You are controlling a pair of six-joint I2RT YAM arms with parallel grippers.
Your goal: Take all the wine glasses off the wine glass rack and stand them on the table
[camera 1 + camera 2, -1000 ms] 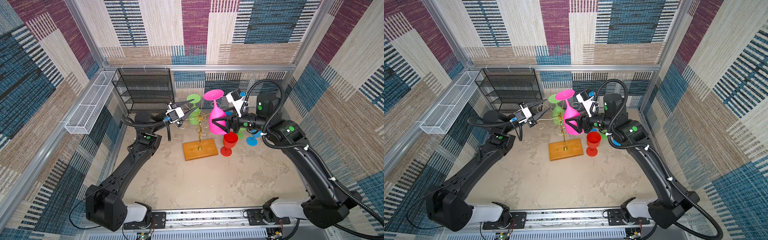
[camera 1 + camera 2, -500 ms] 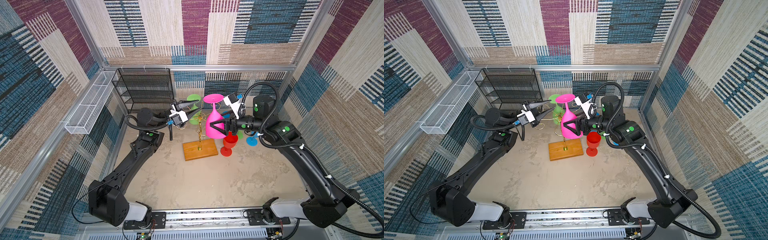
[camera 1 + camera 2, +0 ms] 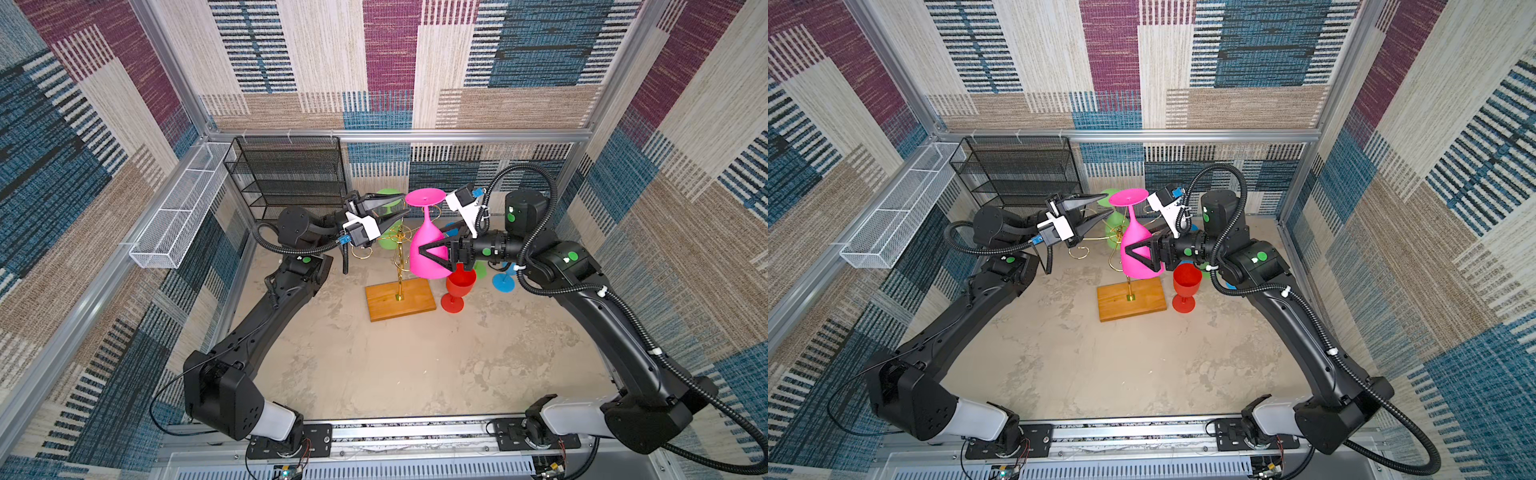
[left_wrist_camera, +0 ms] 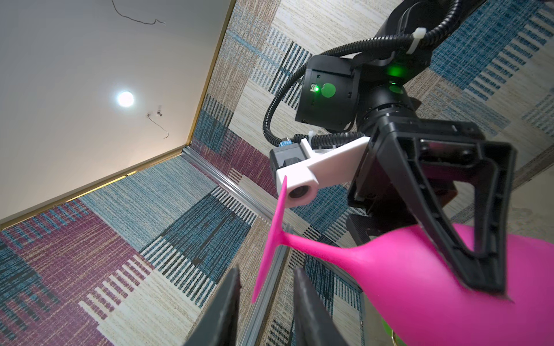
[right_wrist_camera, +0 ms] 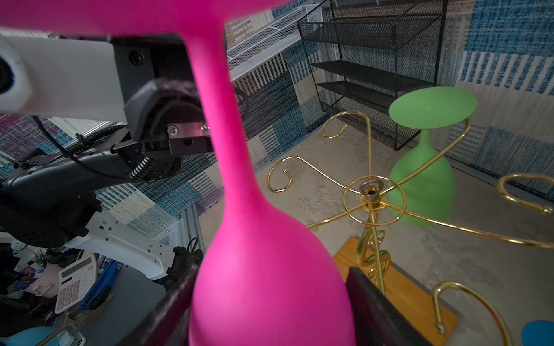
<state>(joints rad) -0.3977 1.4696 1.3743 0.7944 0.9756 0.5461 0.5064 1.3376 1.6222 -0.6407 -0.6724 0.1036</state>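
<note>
Right gripper (image 3: 430, 255) grips the bowl of the inverted pink plastic wine glass (image 3: 424, 239), apparently leaving its foot free to clear the gold scroll-armed wine glass rack (image 3: 415, 301) just beside. Left gripper (image 3: 1106, 205), part-open and empty, hovers near that foot.

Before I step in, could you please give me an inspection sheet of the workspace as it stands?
Surface: beige mottled tabletop, no spills seen.
Job's things: pink plastic wine glass, upside down, no arm of the gold wire wine glass rack with wooden base around its stem; a green plastic wine glass hangs inverted on one arm.
Clutter: red plastic wine glass upright beside the base; blue glass partly hidden.
Grippers: right gripper shut on the pink glass's bowl; left gripper open, empty, near its foot.
Cables: black corrugated conduits loop over both arms, no snag seen.
Surroundings: black mesh shelf unit, long white wire basket, patterned walls.
</note>
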